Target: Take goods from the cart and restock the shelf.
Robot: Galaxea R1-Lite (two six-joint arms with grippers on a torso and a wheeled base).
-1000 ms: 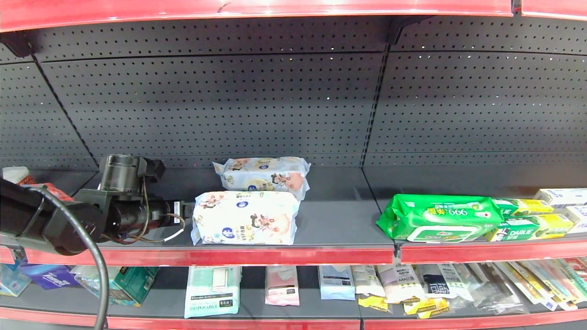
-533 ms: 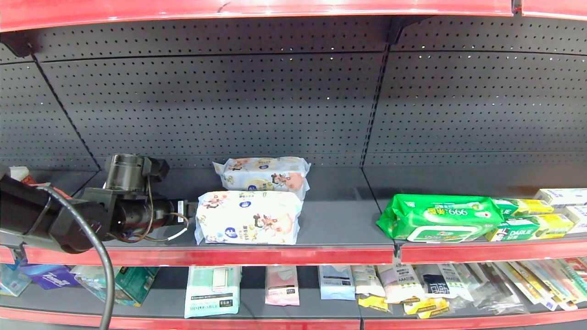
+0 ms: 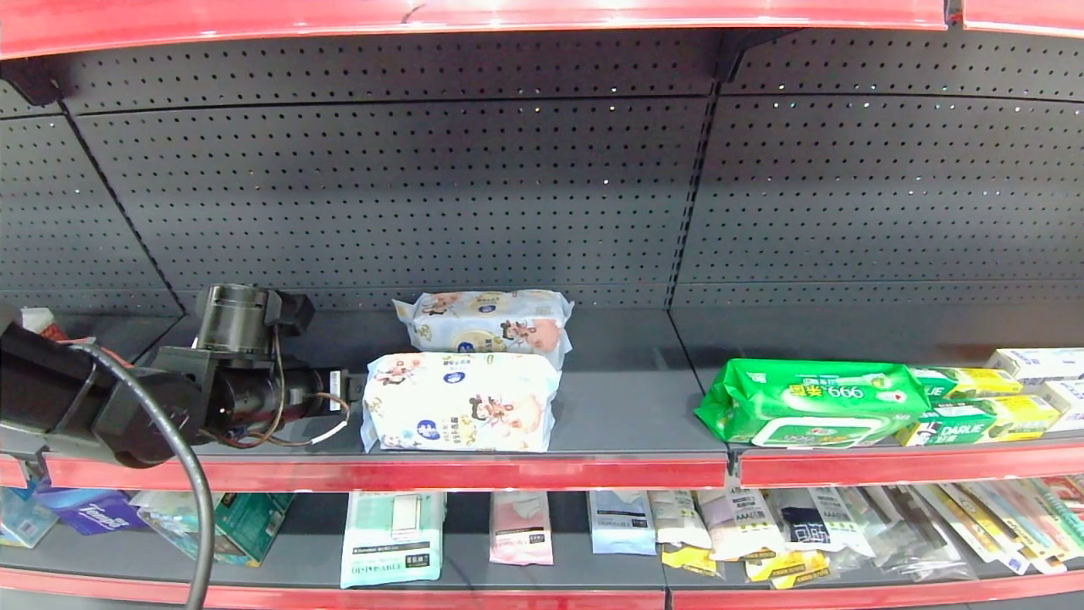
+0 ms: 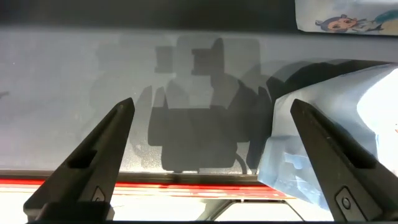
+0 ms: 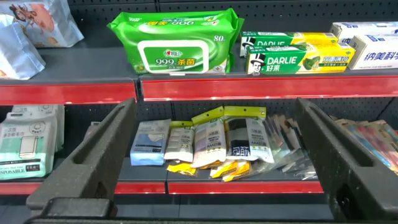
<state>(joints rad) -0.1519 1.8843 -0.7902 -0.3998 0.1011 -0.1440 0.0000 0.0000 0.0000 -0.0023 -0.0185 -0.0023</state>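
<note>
- left gripper [image 4: 211,109] is at the front of the middle shelf [image 3: 627,407], at 9 o'clock of the front wipes pack [image 3: 461,402] in the head view.
- its fingers [image 4: 93,162] are spread wide with bare shelf between them. one finger is right at the pack's near end, and i cannot tell whether it touches.
- the front wipes pack lies flat near the shelf's red front lip, at about 7 o'clock from the middle of the head view.
- a second wipes pack [image 3: 484,322] lies at 12 o'clock of the first, farther back on the shelf. the two are close or just touching.
- right gripper [image 5: 214,102] has its fingers wide apart and holds nothing. it faces the shelf front at the level below the middle shelf.
- a green wipes pack [image 3: 809,398] lies at 3 o'clock of the front wipes pack, well apart from it, in the next bay.
- toothpaste boxes [image 3: 974,407] are just beside the green pack, at its 3 o'clock.
- small sachets [image 3: 737,525] lie on the lower shelf, at 6 o'clock of the green pack.
</note>
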